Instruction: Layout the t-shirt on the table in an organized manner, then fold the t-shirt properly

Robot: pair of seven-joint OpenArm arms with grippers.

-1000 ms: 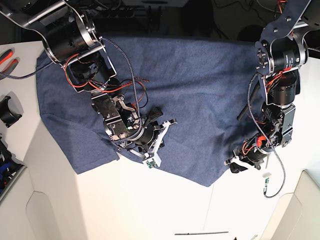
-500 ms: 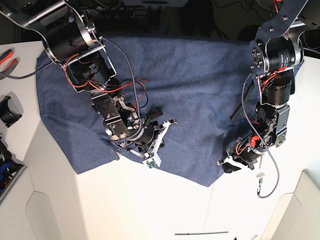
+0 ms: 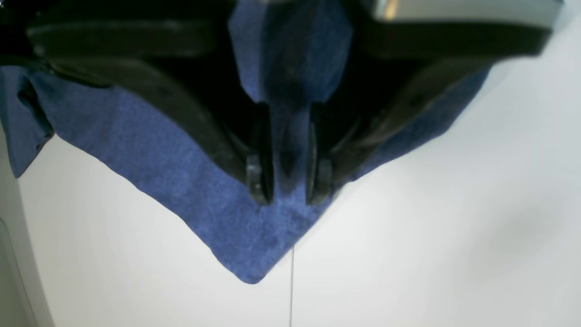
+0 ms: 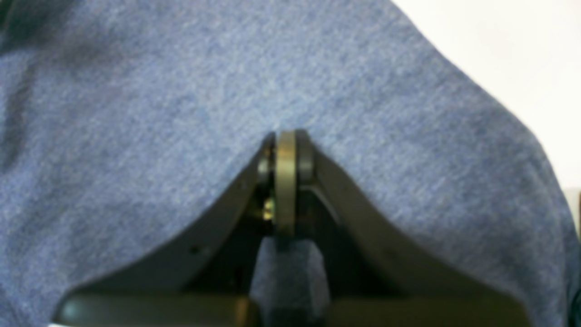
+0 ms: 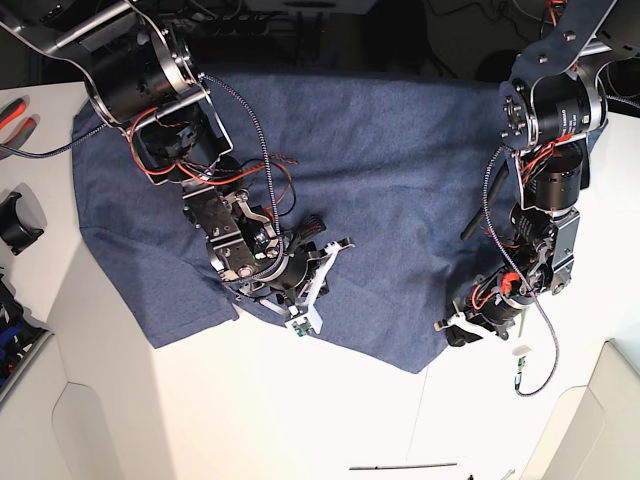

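Observation:
The slate-blue t-shirt [image 5: 390, 160] lies spread, plain side up, over the far half of the white table [image 5: 300, 420]. My left gripper [image 5: 452, 328] stands at the shirt's near right corner. In the left wrist view the left gripper [image 3: 288, 195] has its jaws almost together, with nothing held between them, just behind the pointed corner on the table [image 3: 454, 204]. My right gripper [image 5: 305, 290] rests at the near hem. In the right wrist view the right gripper [image 4: 286, 136] is shut, tips in the t-shirt [image 4: 136, 113]. No lettering shows.
Raised white corner panels stand at the near left [image 5: 80, 420] and near right [image 5: 605, 400]. A red-handled tool [image 5: 12, 115] and a black part [image 5: 15, 225] lie at the left edge. A thin dark rod [image 5: 400, 466] lies near the front. A dark seam line [image 3: 292, 295] runs under the shirt corner.
My left gripper moved left from the bare table onto the shirt's near right corner, then stopped there. The right arm and the shirt have not moved.

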